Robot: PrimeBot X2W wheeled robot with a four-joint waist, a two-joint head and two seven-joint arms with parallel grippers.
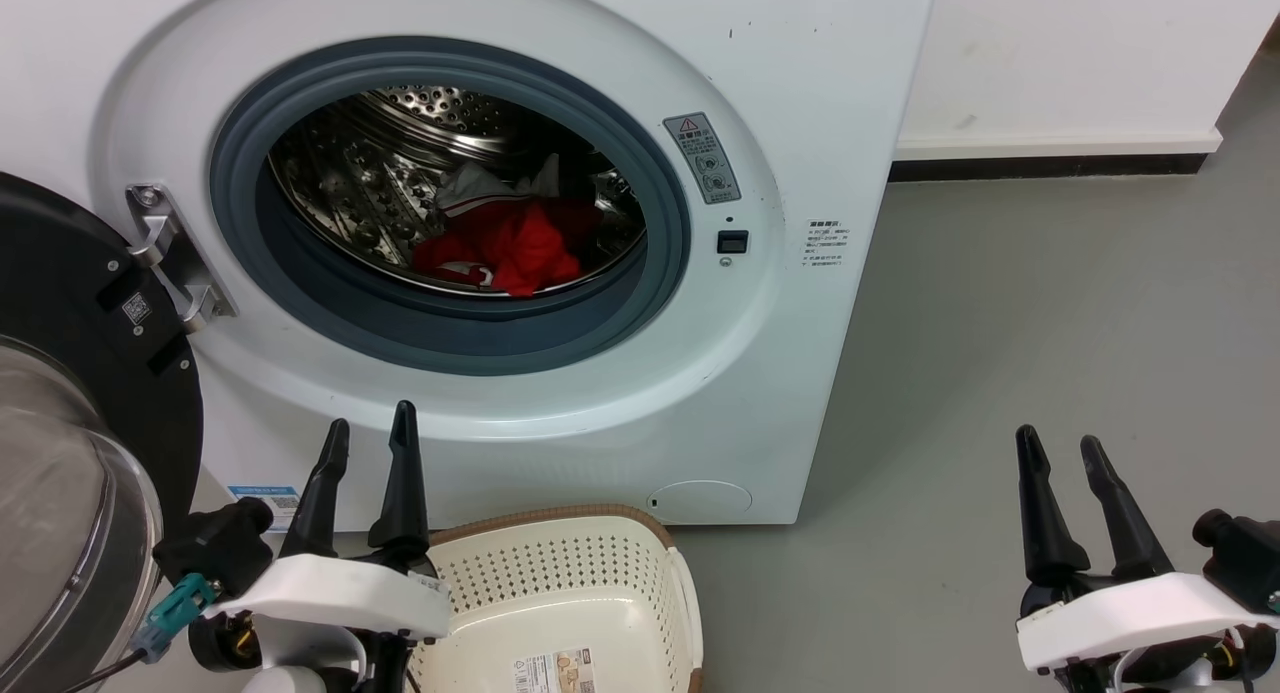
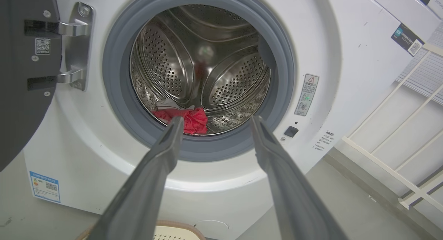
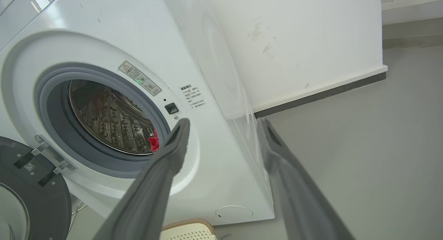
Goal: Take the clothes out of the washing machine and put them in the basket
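The white washing machine [image 1: 800, 93] stands with its door [image 1: 90, 393] swung open to the left. Red clothes [image 1: 515, 243] with white parts lie at the bottom of the steel drum; the left wrist view has the clothes [image 2: 188, 118] between my fingers, far off, and a red scrap of the clothes [image 3: 154, 143] peeks out in the right wrist view. The cream basket [image 1: 570, 603] sits on the floor before the machine. My left gripper [image 1: 365, 453] is open beside the basket, below the porthole. My right gripper [image 1: 1060, 453] is open over bare floor to the right.
Grey floor [image 1: 1050, 323] stretches right of the machine to a white wall with a dark skirting [image 1: 1050, 163]. The open door's glass bowl [image 1: 60, 513] bulges at my far left. A white railing [image 2: 408, 163] shows at the right of the left wrist view.
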